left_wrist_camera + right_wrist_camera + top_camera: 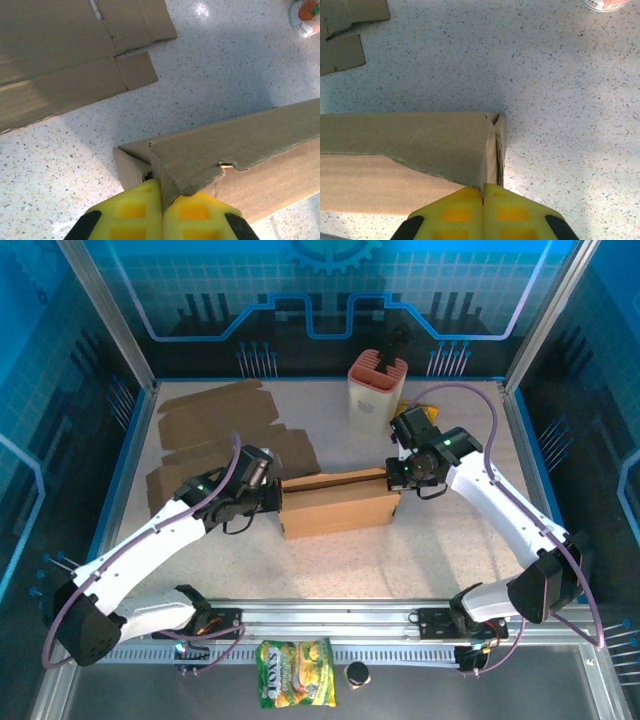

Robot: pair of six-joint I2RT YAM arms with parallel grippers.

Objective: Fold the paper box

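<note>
The brown paper box [338,502] lies long and low across the middle of the table. At its left end, my left gripper [276,500] is shut. In the left wrist view the yellow fingertips [135,205] meet with a corner of the box's top flap [225,145] pinched in their seam [162,186]. My right gripper [396,480] is at the box's right end, also shut. In the right wrist view the end edge of the box [420,140] runs straight down into the seam of that gripper [483,187].
Flat cardboard sheets [215,425] lie at the back left, also visible from the left wrist [65,65]. A pink-and-white holder [376,390] stands at the back centre with a yellow item [418,415] beside it. A snack bag [295,672] and a small black cap [356,673] rest on the near ledge.
</note>
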